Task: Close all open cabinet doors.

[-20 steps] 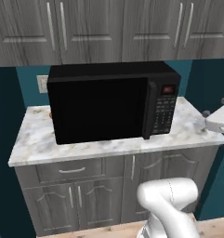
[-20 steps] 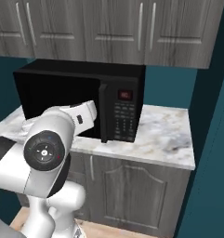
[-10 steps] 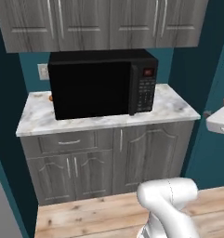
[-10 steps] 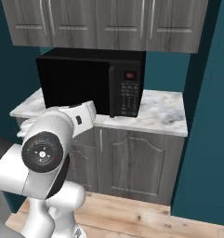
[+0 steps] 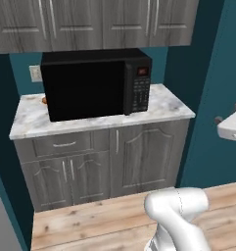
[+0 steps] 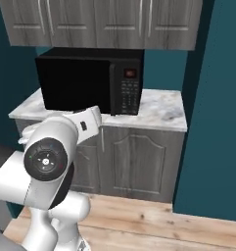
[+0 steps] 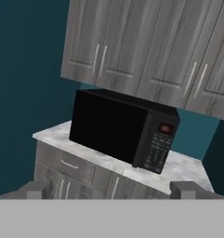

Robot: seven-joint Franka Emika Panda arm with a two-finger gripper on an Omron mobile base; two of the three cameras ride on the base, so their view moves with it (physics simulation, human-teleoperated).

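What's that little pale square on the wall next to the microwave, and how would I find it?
Start at the black microwave on the marble counter. Look just past its left side, at the teal wall under the wall cabinets: there sits a small wall outlet. It is the one pale plate on that dark wall.

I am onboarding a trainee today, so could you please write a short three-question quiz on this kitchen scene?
1. True or false: the microwave door is shut.
2. On which side of the microwave is its keypad, seen from the left base view? A left, B right.
3. What hangs directly above the microwave?

Key: 1 true. 2 B. 3 Grey wall cabinet doors with vertical silver handles, all appearing shut.
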